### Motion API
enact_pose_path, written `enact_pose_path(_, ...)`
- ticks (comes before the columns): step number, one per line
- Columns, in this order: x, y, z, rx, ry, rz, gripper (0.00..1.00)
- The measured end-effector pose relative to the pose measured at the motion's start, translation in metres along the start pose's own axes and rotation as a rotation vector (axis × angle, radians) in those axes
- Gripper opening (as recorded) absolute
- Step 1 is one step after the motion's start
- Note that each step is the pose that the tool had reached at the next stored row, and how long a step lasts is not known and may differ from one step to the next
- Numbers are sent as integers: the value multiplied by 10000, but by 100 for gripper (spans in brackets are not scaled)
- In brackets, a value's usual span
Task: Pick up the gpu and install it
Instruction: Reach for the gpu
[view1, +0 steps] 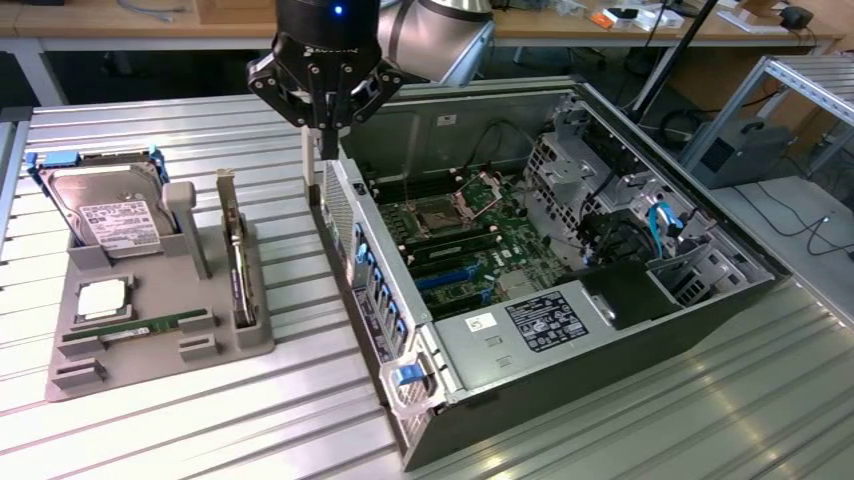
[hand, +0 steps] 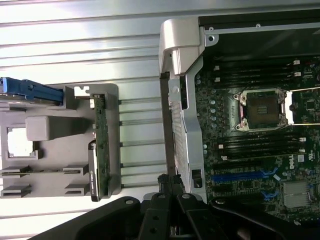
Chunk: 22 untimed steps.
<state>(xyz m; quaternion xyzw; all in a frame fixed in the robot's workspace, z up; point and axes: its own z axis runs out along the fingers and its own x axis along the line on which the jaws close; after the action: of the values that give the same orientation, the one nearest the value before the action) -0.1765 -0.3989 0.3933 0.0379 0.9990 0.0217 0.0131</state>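
Note:
The gpu (view1: 239, 262) is a thin dark card standing on edge in a slot of the grey tray (view1: 160, 290), with its silver bracket at the far end. The wrist view shows the gpu (hand: 99, 150) from above, in the same tray (hand: 50, 152). My gripper (view1: 324, 152) hangs above the open computer case's rear wall, to the exterior view's right of the gpu and clear of it. Its fingers (hand: 165, 186) are pressed together, shut, with nothing between them.
The tray also holds a silver hard drive (view1: 114, 215) in blue clips, a processor chip (view1: 103, 300) and a green memory stick (view1: 140, 328). The open computer case (view1: 574, 300) lies on the ribbed metal table, showing the motherboard (view1: 467, 250) and blue card slots (hand: 240, 177).

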Motion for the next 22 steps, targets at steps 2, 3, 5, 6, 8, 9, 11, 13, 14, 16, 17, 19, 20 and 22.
enact_pose_path(2, 7, -1, 0, 0, 0, 0, 10)
enact_pose_path(3, 13, -1, -1, 0, 1, 0, 10)
enact_pose_path(5, 26, -2, -1, 1, 0, 0, 10)
enact_pose_path(6, 32, -2, -1, 0, 0, 0, 10)
enact_pose_path(8, 38, -3, -1, 0, 0, 0, 10)
enact_pose_path(9, 42, -3, -2, 1, 1, 0, 10)
enact_pose_path(11, 48, -4, -1, 0, 0, 0, 10)
enact_pose_path(13, 56, -4, -2, 0, 0, 0, 10)
enact_pose_path(14, 62, -5, -2, 0, 0, 0, 10)
enact_pose_path(16, 75, -6, -2, 0, 0, 0, 10)
enact_pose_path(17, 84, -6, -3, 1, 0, 0, 10)
enact_pose_path(19, 99, -7, -3, 1, 1, 0, 10)
enact_pose_path(20, 105, -8, -3, 0, 0, 0, 10)
enact_pose_path(22, 117, -9, -3, 1, 0, 0, 10)
